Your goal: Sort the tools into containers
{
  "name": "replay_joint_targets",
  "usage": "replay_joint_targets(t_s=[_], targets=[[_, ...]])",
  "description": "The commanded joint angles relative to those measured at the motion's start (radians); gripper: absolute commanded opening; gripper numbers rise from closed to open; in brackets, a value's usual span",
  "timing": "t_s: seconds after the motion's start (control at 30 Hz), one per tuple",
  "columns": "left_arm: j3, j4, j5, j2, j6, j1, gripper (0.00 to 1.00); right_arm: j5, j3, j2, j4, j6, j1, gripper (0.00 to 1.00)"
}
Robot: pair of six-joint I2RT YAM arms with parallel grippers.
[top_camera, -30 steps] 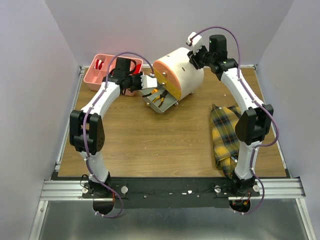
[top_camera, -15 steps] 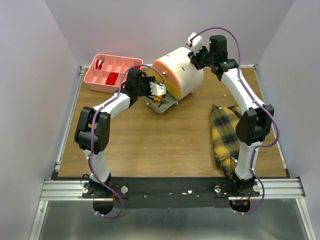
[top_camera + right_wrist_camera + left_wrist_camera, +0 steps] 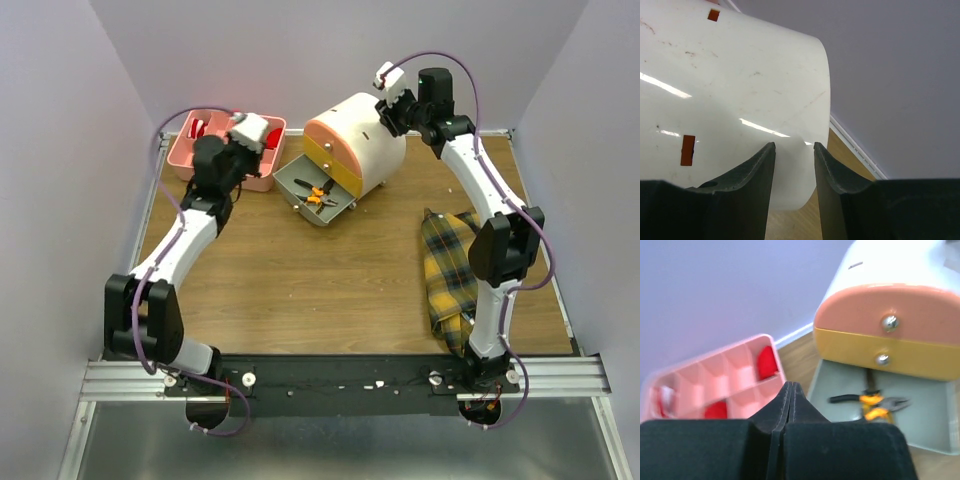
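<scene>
Wooden table (image 3: 300, 270): left gripper (image 3: 790, 386), ten o'clock above pink tray (image 3: 180, 160), pinched shut, empty; right gripper (image 3: 794, 150), arm outstretched at one o'clock, slightly parted behind drawer unit (image 3: 365, 135).

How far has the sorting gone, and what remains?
Done: orange-handled pliers lie in the open grey drawer of the drawer unit; red items sit in the pink tray. In hand: nothing, left fingers shut and empty, right fingers open by the unit. Left: closing the drawer, probably.

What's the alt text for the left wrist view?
The left gripper, shut and empty, fills the bottom centre. Behind it on the left, a pink tray holds red pieces. On the right, the drawer unit has its grey bottom drawer open, with orange-handled pliers inside.
</scene>
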Motion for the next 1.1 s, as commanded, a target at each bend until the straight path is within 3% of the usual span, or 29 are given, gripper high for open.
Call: replay_joint_targets(t_s=[0.0,0.17,0.43,1.07], targets=[[-0.19,0.142,0.353,0.006,-0.726,0.097,0.0,0.002,-0.057,0.128,-0.23,0.023,0.007,0.46],[-0.285,0.294,0.372,0.095,-0.969,0.106,0.0,0.007,-0.076,0.122,-0.229,0.017,0.007,0.46],[-0.259,0.402,0.345,0.259,-1.143,0.105,0.0,0.014,-0.088,0.121,-0.23,0.014,0.009,0.46],[-0.109,0.423,0.314,0.463,-1.194,0.016,0.0,0.016,-0.096,0.135,-0.233,0.017,0.009,0.46]])
